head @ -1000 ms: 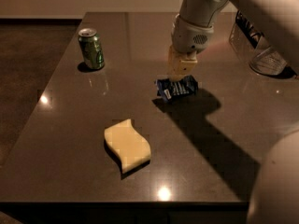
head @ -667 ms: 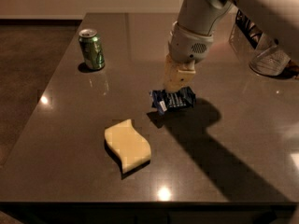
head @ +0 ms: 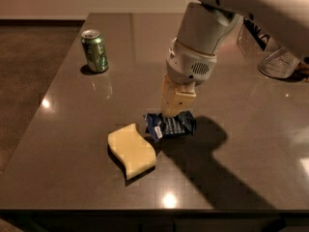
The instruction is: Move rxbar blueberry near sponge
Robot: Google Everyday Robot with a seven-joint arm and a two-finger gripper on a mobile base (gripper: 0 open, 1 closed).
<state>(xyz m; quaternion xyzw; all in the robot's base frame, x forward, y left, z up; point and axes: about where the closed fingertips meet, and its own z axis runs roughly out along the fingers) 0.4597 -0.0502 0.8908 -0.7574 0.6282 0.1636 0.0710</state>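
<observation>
The rxbar blueberry, a small dark blue wrapper with white lettering, is a little above the table just right of the sponge's far end. The sponge is a pale yellow foam block with wavy sides, lying flat near the table's front. My gripper points straight down from the white arm, its cream fingers opening at the bar's upper edge. The bar's left tip nearly touches the sponge.
A green soda can stands at the back left of the dark table. A clear glass container and a dark object sit at the back right. The table's front edge runs close below the sponge.
My gripper has moved toward the front left with the blue bar in it, bringing the bar from the table's middle to right beside the sponge. The sponge and can have not moved.
</observation>
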